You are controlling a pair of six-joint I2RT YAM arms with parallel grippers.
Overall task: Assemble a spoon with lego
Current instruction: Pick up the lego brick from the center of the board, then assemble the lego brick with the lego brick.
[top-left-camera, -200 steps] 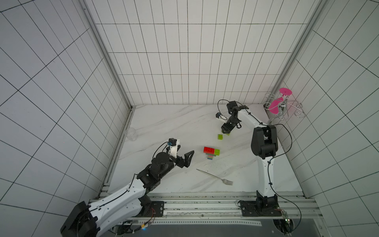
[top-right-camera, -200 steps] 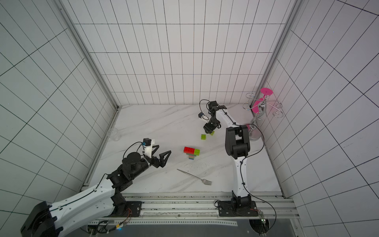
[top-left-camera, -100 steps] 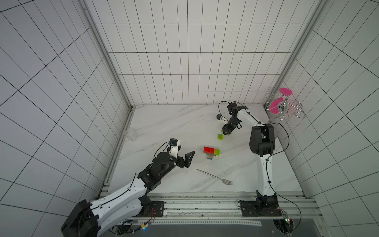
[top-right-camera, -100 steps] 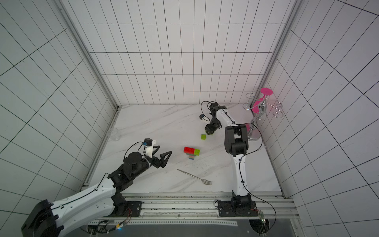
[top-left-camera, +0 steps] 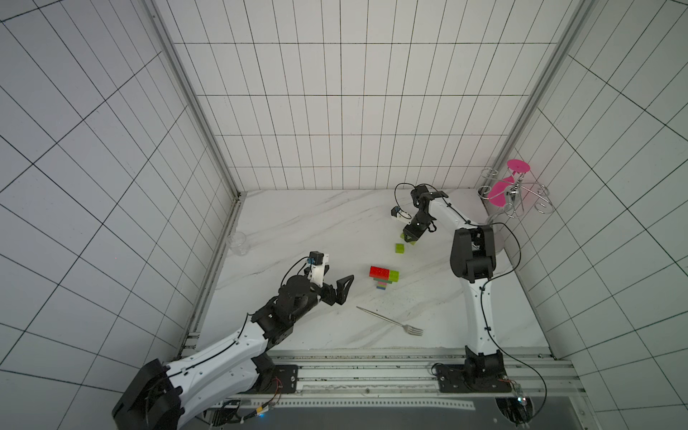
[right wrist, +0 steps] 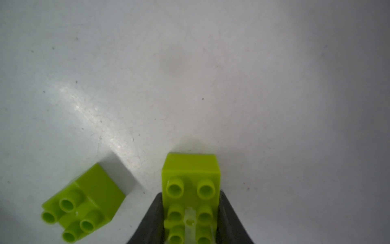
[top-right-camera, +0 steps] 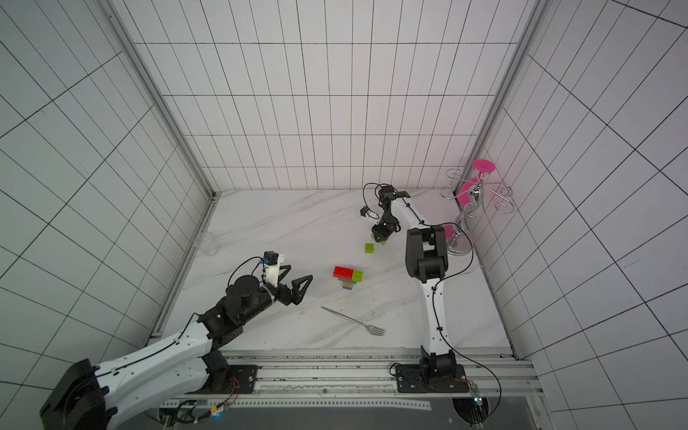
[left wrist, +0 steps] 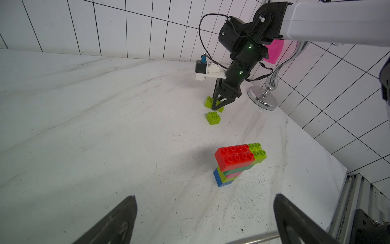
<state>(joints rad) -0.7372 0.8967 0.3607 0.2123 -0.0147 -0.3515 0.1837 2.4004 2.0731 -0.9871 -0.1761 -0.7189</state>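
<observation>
Finds right gripper (top-left-camera: 410, 239) clamped on long lime brick (right wrist: 191, 169), far right on table (top-left-camera: 298, 231). Notes square lime brick (top-left-camera: 400, 248) just beside it, apart. Records spoon (top-left-camera: 383, 276) standing mid-table, red and lime on top, untouched. Finds left gripper (top-right-camera: 300, 272) spread wide, empty, left of spoon, well apart. Notes fork (top-left-camera: 391, 322) lying flat near front edge.

A robotics lab cell: gridded white panels (top-left-camera: 353, 111) box in a marble-look tabletop (top-left-camera: 316, 223); left arm (top-left-camera: 223, 350) and right arm (top-left-camera: 478, 316) stand on an aluminium rail (top-left-camera: 372, 366), lower frame.
</observation>
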